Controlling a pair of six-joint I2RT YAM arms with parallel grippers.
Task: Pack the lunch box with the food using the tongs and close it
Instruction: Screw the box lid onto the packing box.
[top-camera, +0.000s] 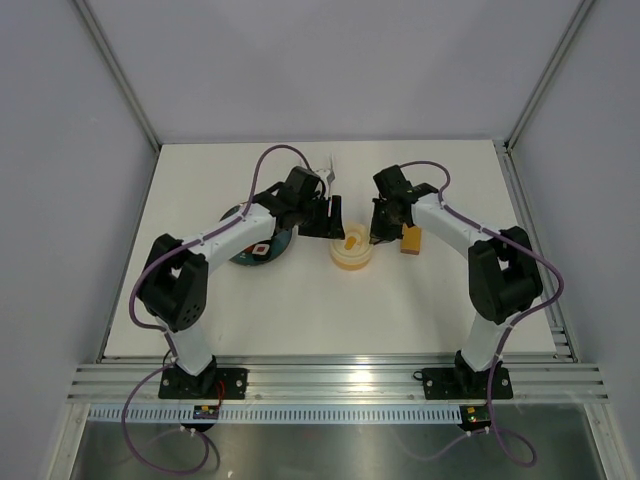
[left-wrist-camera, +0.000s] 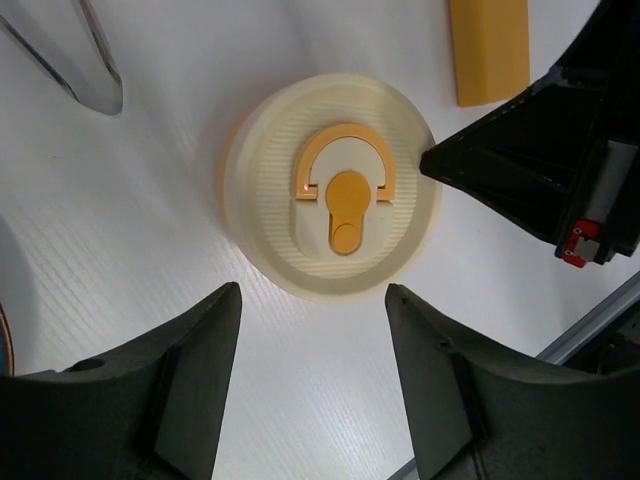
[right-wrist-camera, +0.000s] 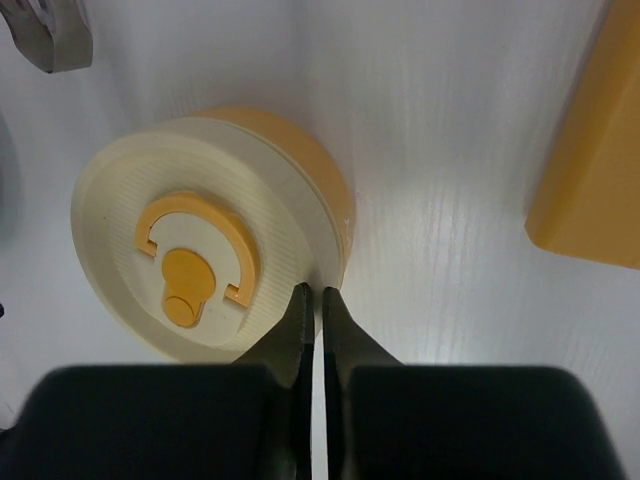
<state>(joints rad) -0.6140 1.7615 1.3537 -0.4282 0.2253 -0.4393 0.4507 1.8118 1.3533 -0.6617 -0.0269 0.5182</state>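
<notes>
The lunch box (top-camera: 354, 251) stands mid-table with its cream lid (left-wrist-camera: 330, 185) seated on the tub; an orange tab marks the lid's centre. My left gripper (left-wrist-camera: 312, 290) hovers open just beside it, both fingers apart with bare table between them. My right gripper (right-wrist-camera: 312, 290) is shut, nothing between the fingers, its tips resting at the lid's rim (right-wrist-camera: 330, 250). It also shows in the left wrist view as a dark wedge (left-wrist-camera: 500, 170) touching the lid's edge. The tongs (left-wrist-camera: 90, 70) lie on the table beyond the box. The food is hidden.
A long orange block (top-camera: 411, 241) lies just right of the box, close to my right arm. A dark round plate (top-camera: 258, 250) sits under my left arm. The table's side rails run along both edges.
</notes>
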